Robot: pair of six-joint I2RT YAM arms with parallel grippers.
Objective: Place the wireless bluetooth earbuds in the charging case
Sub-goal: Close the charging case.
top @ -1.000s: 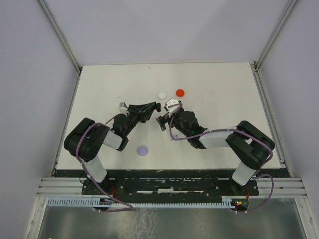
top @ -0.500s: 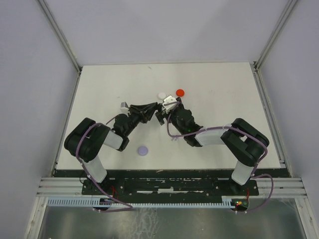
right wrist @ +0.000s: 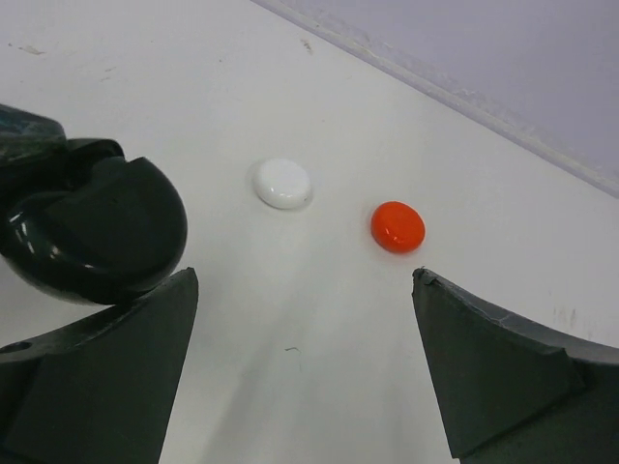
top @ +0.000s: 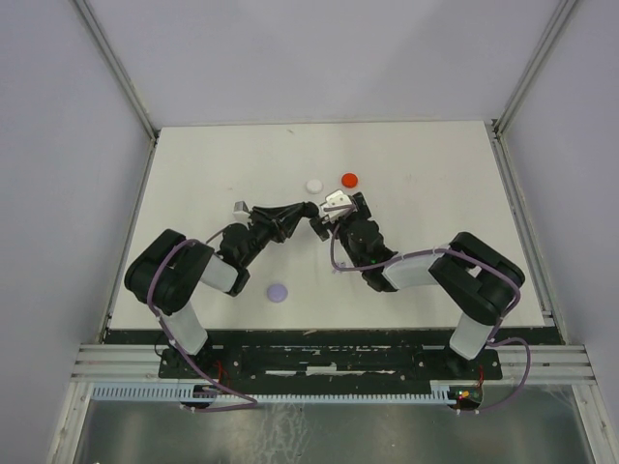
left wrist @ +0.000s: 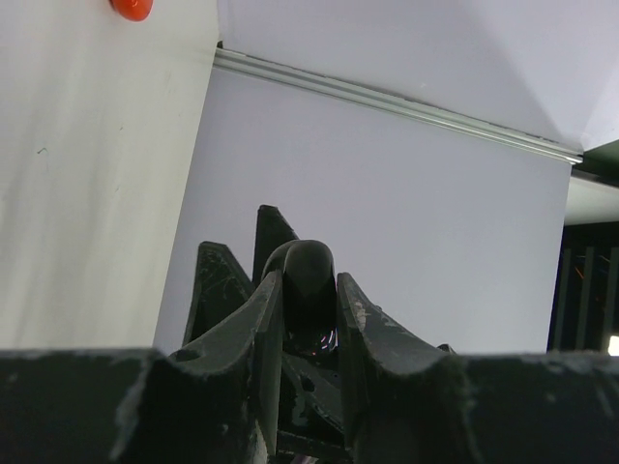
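My left gripper (top: 308, 207) is shut on a glossy black rounded case (left wrist: 308, 275) and holds it above the table, pinched between both fingers. The case also shows at the left edge of the right wrist view (right wrist: 97, 232), just beyond my right gripper's left finger. My right gripper (top: 335, 215) is open and empty (right wrist: 305, 290), right next to the left gripper's tip and facing the far side. No comma-shaped earbud shows in any view.
A white round disc (top: 313, 185) (right wrist: 282, 183) and a red round disc (top: 350, 180) (right wrist: 398, 226) lie just beyond both grippers. The red disc also shows in the left wrist view (left wrist: 131, 8). A lavender disc (top: 278, 291) lies near the left arm's base.
The left gripper has stayed almost in place with the black case. The right gripper came up to it, then drew slightly back to the right; it stays open.
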